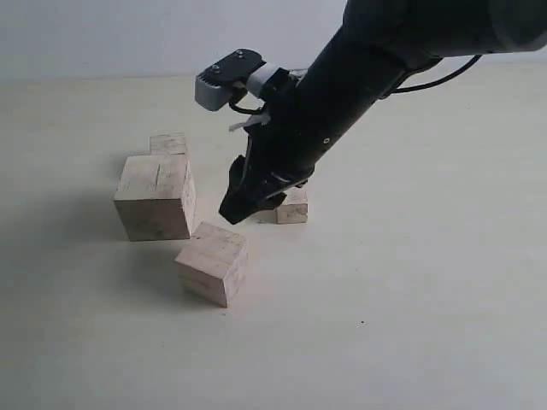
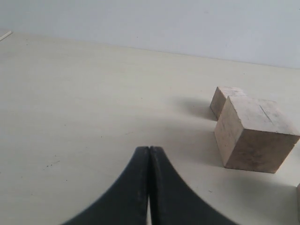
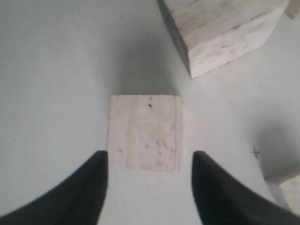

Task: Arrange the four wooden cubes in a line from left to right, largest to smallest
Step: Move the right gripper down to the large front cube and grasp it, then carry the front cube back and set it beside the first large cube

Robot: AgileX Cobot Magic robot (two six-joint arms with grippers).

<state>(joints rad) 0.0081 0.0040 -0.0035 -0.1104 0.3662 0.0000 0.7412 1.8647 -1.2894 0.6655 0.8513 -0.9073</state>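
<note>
Four pale wooden cubes lie left of centre. The largest cube point(image 1: 156, 196) point(image 2: 253, 136) point(image 3: 220, 28) has a smaller cube point(image 1: 168, 143) point(image 2: 225, 101) just behind it. A mid-sized cube point(image 1: 213, 262) point(image 3: 145, 132) lies in front, and the smallest cube point(image 1: 292, 206) sits to the right, partly hidden by the arm. My right gripper point(image 1: 242, 203) point(image 3: 149, 161) hovers open above the mid-sized cube, fingers spread wider than it, touching nothing. My left gripper point(image 2: 149, 150) is shut and empty, well above bare table, away from the cubes; the exterior view does not show it.
The pale tabletop point(image 1: 410, 307) stretches around the cubes, with a light wall point(image 1: 102, 34) behind. A corner of another cube point(image 3: 288, 185) shows at the edge of the right wrist view. The dark right arm point(image 1: 359, 77) reaches in from the upper right.
</note>
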